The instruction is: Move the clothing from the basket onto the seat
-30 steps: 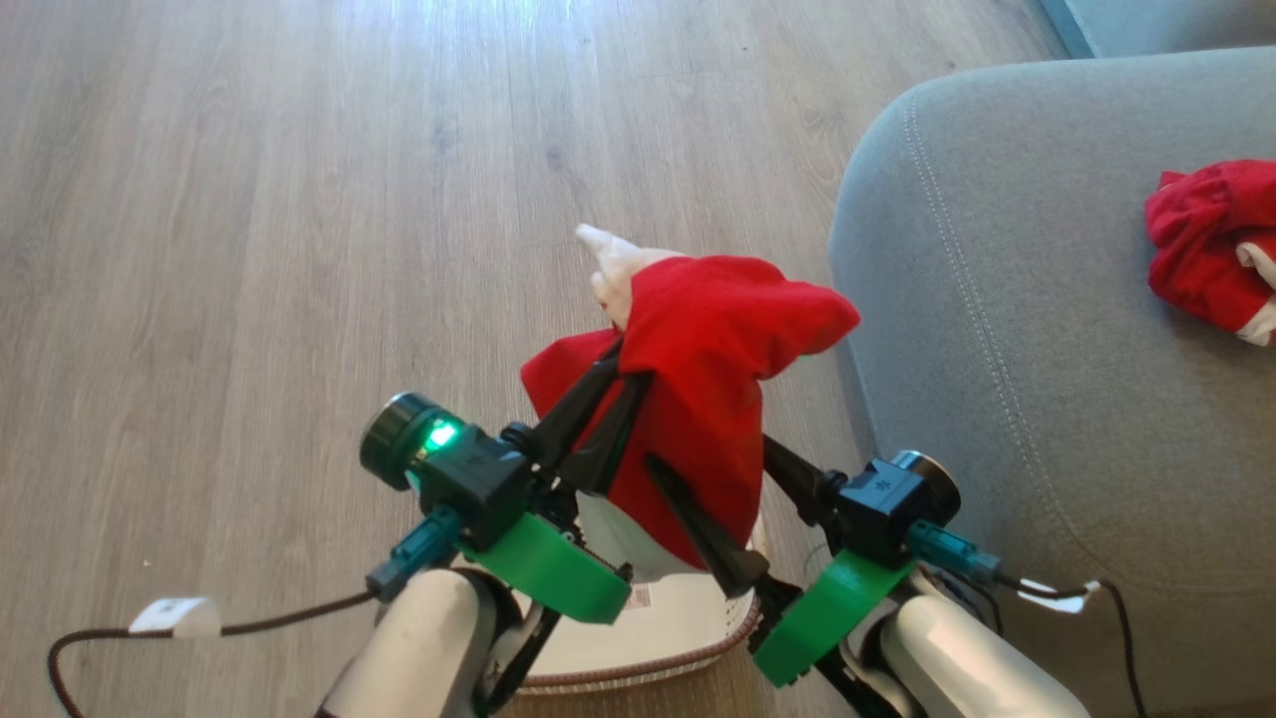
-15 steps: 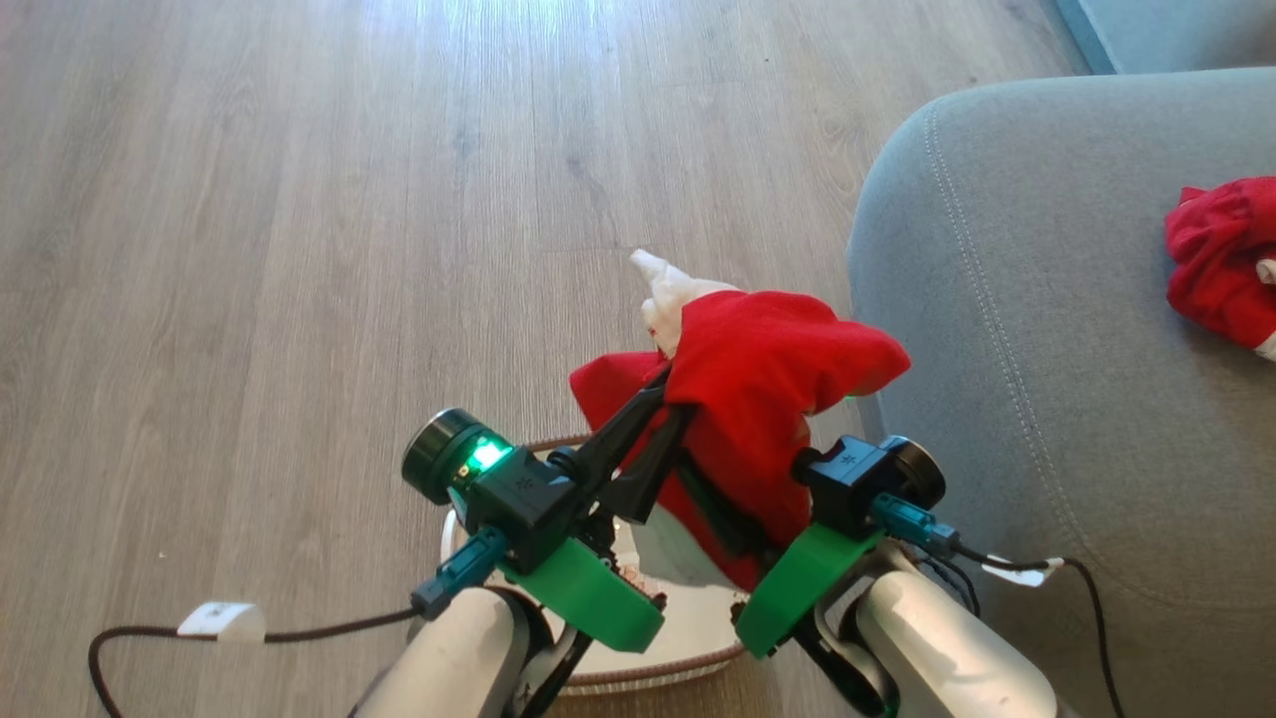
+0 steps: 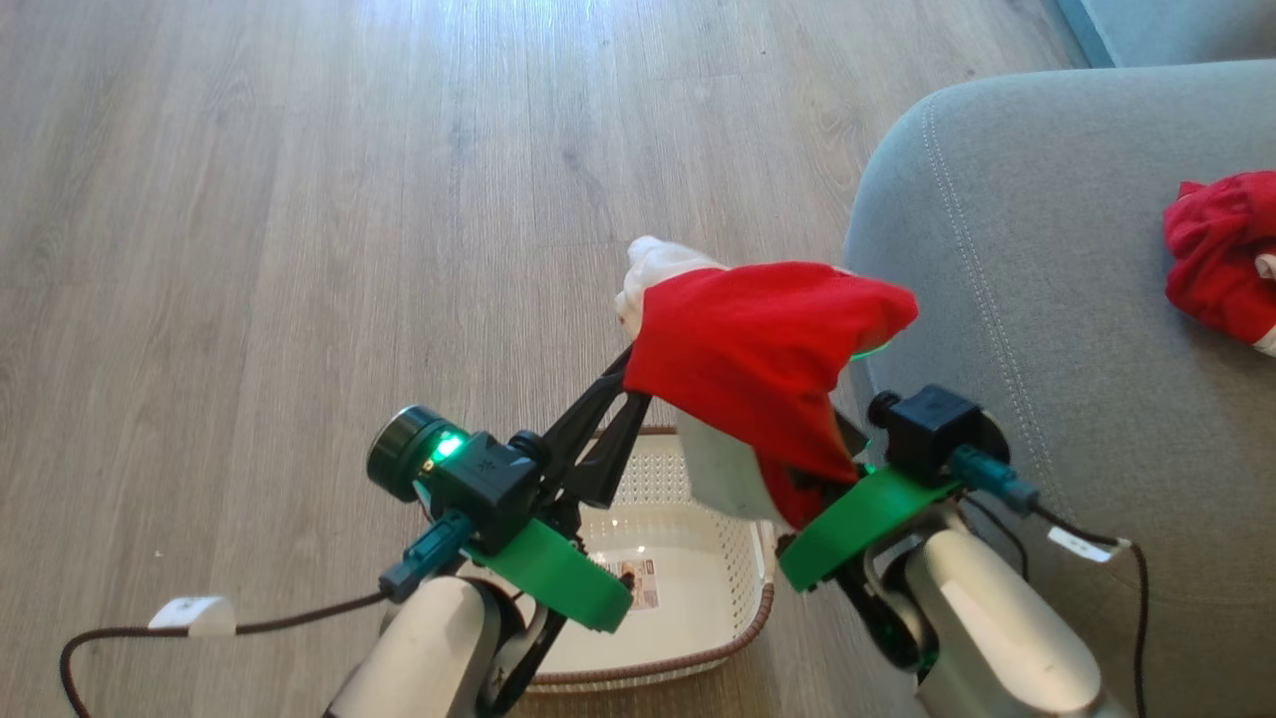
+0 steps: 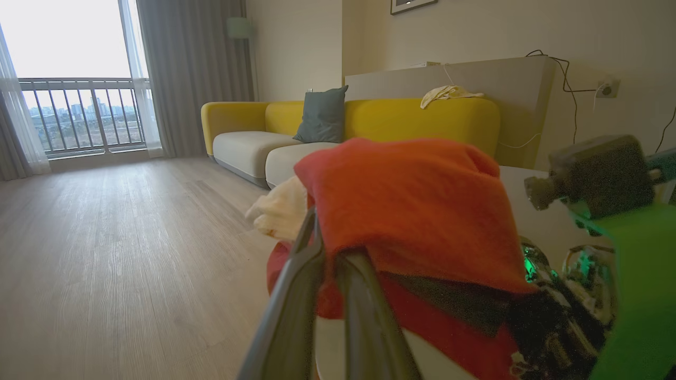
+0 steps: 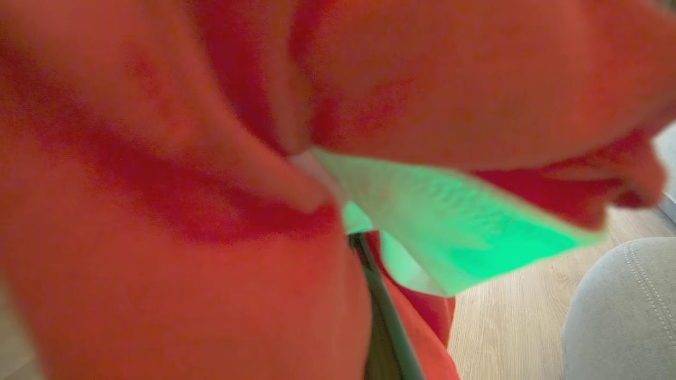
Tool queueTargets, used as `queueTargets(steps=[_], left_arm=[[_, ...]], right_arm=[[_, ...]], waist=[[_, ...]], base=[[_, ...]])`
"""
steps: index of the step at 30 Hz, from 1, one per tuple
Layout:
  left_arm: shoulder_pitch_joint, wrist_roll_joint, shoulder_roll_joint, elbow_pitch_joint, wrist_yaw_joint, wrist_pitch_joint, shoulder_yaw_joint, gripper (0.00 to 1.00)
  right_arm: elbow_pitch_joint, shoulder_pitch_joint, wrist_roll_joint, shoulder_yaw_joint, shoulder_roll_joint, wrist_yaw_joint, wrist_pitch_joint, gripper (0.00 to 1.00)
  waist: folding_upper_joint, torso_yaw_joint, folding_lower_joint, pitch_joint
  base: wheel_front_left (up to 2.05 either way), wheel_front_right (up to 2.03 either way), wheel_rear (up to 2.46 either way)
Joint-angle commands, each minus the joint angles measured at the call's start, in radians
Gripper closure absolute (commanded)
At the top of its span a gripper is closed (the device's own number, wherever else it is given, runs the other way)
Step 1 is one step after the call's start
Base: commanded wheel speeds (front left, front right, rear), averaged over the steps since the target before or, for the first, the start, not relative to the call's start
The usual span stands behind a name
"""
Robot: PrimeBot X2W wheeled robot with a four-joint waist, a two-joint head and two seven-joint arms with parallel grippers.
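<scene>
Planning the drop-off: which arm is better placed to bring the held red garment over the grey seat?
Right, probably. The right arm sits beside the seat edge with the red garment draped over it; the left gripper, jaws pinched on the cloth, is farther from the seat.

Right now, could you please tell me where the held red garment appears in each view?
Head view: red garment at centre, above the basket.
Left wrist view: centre, slightly right.
Right wrist view: across top and left, blurred.
Shared landmark: the wooden floor.
</scene>
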Motion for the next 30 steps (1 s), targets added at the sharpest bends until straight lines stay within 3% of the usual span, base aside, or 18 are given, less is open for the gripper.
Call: queueTargets(steps=[1, 7, 15, 16, 18, 19, 30], left_arm=[[-0.033, 0.0, 0.005, -0.033, 0.0, -0.01, 0.043, 1.0], [-0.014, 0.023, 0.005, 0.032, -0.015, -0.01, 0.056, 1.0], [-0.007, 0.045, 0.005, 0.128, -0.036, -0.01, 0.026, 1.0], [-0.008, 0.047, 0.005, 0.136, -0.038, -0.01, 0.021, 0.95], [-0.009, 0.052, 0.005, 0.148, -0.04, -0.01, 0.016, 0.39], [-0.009, 0.057, 0.005, 0.154, -0.041, -0.01, 0.015, 0.0], [-0.007, 0.075, 0.005, 0.192, -0.044, -0.01, 0.031, 0.0]], right_arm=[[-0.037, -0.011, 0.0, 0.003, 0.018, 0.0, -0.007, 1.0], [-0.08, 0.006, 0.013, -0.085, 0.023, 0.0, -0.007, 1.0], [-0.121, 0.019, 0.069, -0.115, 0.025, 0.0, -0.007, 1.0], [-0.124, 0.02, 0.071, -0.116, 0.025, 0.0, -0.007, 1.0], [-0.128, 0.022, 0.074, -0.117, 0.025, 0.0, -0.007, 1.0], [-0.131, 0.022, 0.076, -0.119, 0.025, 0.0, -0.007, 1.0], [-0.159, 0.035, 0.077, -0.153, 0.025, 0.0, -0.007, 1.0]], waist=[[0.0, 0.0, 0.0, 0.0], [0.0, -0.001, 0.0, -0.001], [0.0, -0.005, 0.0, -0.002], [0.0, -0.005, 0.0, -0.001], [0.0, -0.005, 0.0, -0.001], [0.0, -0.005, 0.0, -0.001], [0.0, -0.004, 0.0, -0.005]], base=[[0.0, 0.0, 0.0], [0.0, 0.0, 0.0], [0.0, 0.0, 0.0], [0.0, 0.0, 0.0], [0.0, 0.0, 0.0], [0.0, 0.0, 0.0], [0.0, 0.0, 0.0]])
